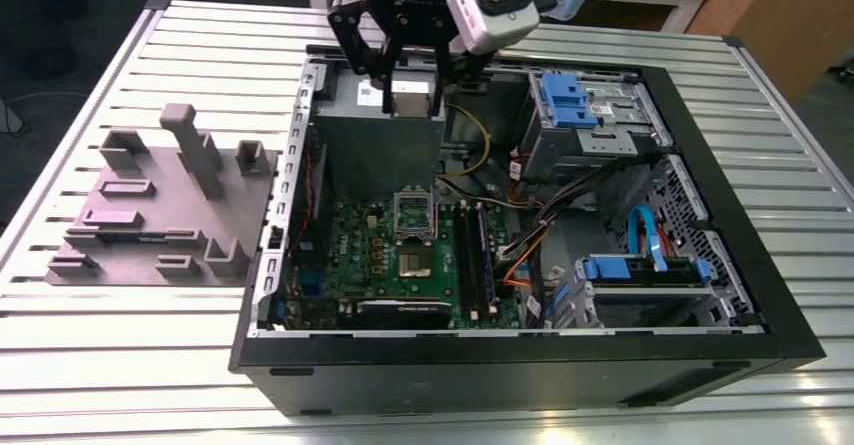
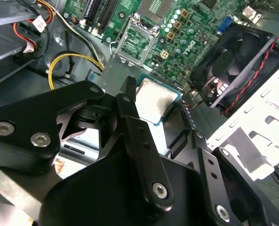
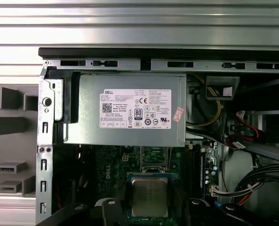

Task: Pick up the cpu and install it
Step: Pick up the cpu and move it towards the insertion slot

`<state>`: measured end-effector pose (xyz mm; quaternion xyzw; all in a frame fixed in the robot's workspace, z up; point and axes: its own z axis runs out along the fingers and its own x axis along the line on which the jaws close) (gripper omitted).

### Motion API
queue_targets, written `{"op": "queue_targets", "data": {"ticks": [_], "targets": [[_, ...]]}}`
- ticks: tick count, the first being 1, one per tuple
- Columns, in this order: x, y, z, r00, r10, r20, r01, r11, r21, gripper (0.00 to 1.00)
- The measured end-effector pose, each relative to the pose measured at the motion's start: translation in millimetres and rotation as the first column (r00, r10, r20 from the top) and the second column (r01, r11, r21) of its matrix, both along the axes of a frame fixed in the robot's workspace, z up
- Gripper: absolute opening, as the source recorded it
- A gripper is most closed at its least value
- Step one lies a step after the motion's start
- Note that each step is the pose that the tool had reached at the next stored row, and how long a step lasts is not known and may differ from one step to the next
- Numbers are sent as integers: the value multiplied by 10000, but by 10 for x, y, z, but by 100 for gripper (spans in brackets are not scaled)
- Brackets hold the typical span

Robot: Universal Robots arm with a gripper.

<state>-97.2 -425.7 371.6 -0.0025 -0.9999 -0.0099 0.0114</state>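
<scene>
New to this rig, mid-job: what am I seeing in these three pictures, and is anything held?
One robot arm works over an open PC case on a slatted table. The exterior view looks on from off the arm; both wrist views ride on it. Its gripper grips the cpu, a flat silver square, above the case. Inside lie a grey power supply and a motherboard whose socket stands open. A grey fixture sits at the exterior view's left.

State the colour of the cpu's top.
The cpu top is silver-grey, rim green; clearest in the second wrist view.
</scene>
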Motion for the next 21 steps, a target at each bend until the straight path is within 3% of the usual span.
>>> {"op": "queue_targets", "data": {"ticks": [21], "targets": [[279, 0, -1, 10000, -5, 0, 5, 10000, 1, 47]]}}
